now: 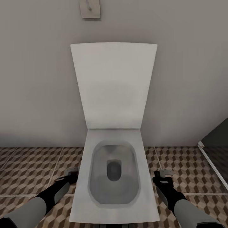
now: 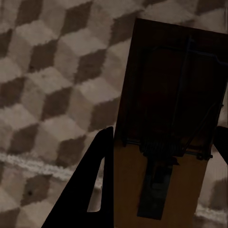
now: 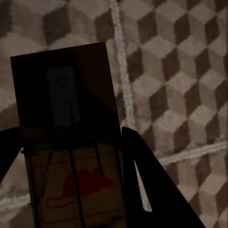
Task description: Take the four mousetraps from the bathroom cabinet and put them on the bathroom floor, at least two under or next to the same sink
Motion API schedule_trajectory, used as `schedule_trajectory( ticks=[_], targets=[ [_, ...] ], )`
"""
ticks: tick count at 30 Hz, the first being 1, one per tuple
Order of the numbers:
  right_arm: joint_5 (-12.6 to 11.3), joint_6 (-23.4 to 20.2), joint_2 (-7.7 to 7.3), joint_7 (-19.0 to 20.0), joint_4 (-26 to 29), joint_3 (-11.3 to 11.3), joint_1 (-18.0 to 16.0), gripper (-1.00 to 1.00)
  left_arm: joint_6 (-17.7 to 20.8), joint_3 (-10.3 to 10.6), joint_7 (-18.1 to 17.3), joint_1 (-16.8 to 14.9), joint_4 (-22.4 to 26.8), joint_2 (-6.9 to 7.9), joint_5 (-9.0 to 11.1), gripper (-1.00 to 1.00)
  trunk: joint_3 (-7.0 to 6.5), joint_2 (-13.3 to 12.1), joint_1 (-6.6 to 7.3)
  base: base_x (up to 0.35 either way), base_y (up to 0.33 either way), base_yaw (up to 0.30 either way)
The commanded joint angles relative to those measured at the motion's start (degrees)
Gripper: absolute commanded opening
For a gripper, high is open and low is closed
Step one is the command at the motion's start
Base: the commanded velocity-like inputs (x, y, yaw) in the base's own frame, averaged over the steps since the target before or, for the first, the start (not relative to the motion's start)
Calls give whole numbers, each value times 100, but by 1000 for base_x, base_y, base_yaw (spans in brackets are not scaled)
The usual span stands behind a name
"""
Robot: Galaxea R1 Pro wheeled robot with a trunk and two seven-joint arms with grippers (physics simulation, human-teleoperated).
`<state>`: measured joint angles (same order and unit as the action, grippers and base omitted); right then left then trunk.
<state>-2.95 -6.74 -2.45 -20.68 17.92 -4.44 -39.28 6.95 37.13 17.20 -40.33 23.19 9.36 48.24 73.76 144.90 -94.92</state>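
A white toilet (image 1: 114,177) stands against a grey wall (image 1: 34,79), with its lid (image 1: 113,85) up and the bowl open. On the wall above it is a small grey plate (image 1: 90,8). The floor (image 1: 28,167) has brown, beige and white cube tiles with pale lines between them. At the far right edge there is a dark panel with a white edge (image 1: 215,148).

The two arms reach forward, one on each side of the toilet. The left gripper (image 1: 70,175) is low over the tiles beside the bowl. The right gripper (image 1: 165,176) is over the tiles on the other side.

From the left wrist, a mousetrap (image 2: 164,142) sits between the dark fingers (image 2: 90,190), and the gripper is closed on it. It is a flat wooden plate with dark wire parts. The far half is in shadow, so its details are hard to see.

From the right wrist, a second mousetrap (image 3: 71,142) is held the same way between the fingers (image 3: 152,185). This one shows a red mouse drawing on the wood.
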Motion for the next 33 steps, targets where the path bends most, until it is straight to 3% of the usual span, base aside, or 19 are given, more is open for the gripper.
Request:
schedule_trajectory(
  ticks=[1,15,30,33],
  targets=[
    [-50,-37,3,-37,13,-47,0,-100,-10,53,74,-2,22,1,23,-100,4,2,1,0,0,0],
    [-31,-38,37,-59,18,-55,0,-100,-43,97,121,-3,85,-74,19,-100,4,2,1,0,0,0],
    [-56,0,6,-45,10,-48,0,-100,-54,104,122,-3,89,-75,17,-100,337,22,-38,0,0,0],
    [-57,10,-5,-40,10,-48,0,-100,-76,105,125,-2,89,-67,12,-100,337,22,-38,0,0,0]
  ],
)
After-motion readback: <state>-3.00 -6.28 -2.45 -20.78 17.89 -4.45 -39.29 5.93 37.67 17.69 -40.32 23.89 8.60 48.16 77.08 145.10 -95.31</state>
